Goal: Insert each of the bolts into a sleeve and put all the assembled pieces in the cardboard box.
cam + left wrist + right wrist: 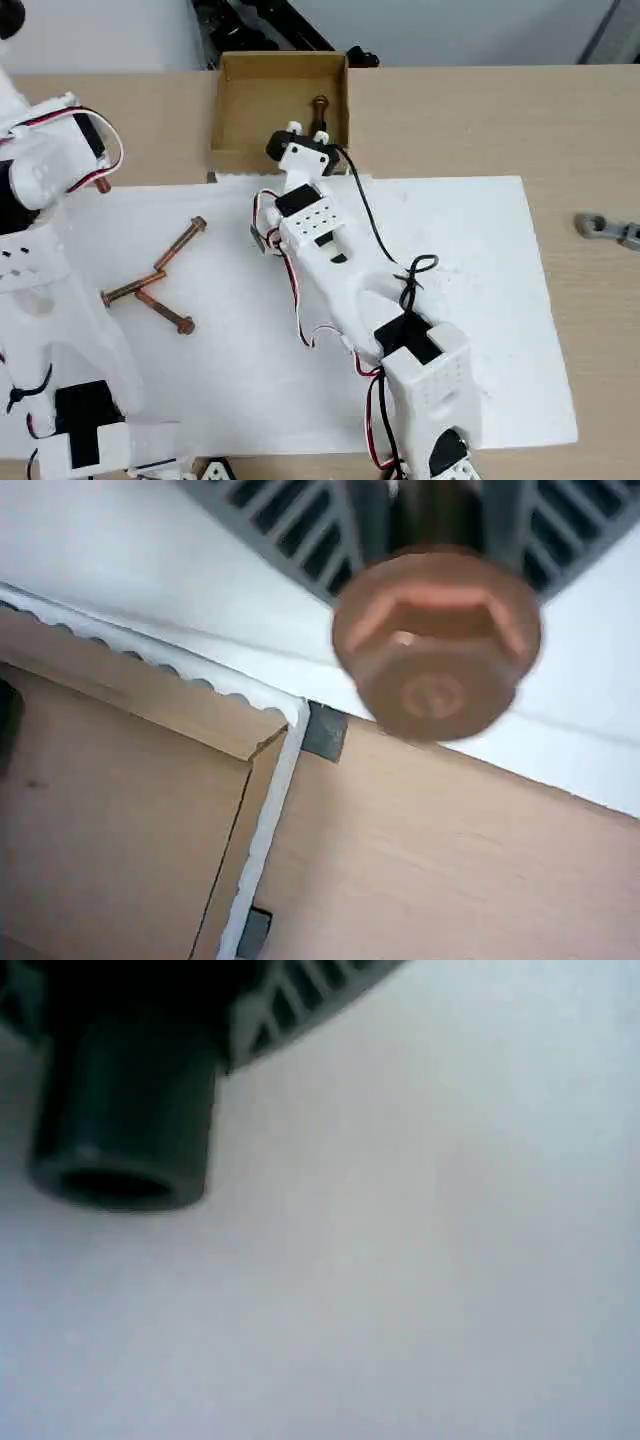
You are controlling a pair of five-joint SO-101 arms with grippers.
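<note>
Bolts [181,241]: three lie loose, one piece [320,108] boxed; your left end effector [97,178] pinches another bolt [437,645], right end effector [300,140] grips a sleeve [125,1110].

Bright, even, diffuse light from above. The white sheet [480,300] across frame centre reads uniformly bright; loose bolts [160,280] at centre left cast faint, short shadows beside them.

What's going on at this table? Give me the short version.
The left gripper clamps a copper hex-head bolt; the right gripper grips a dark hollow sleeve whose visible end is empty. Three more copper bolts lie loose on the white foam sheet. One arm has its tip at the brown cardboard box.
</note>
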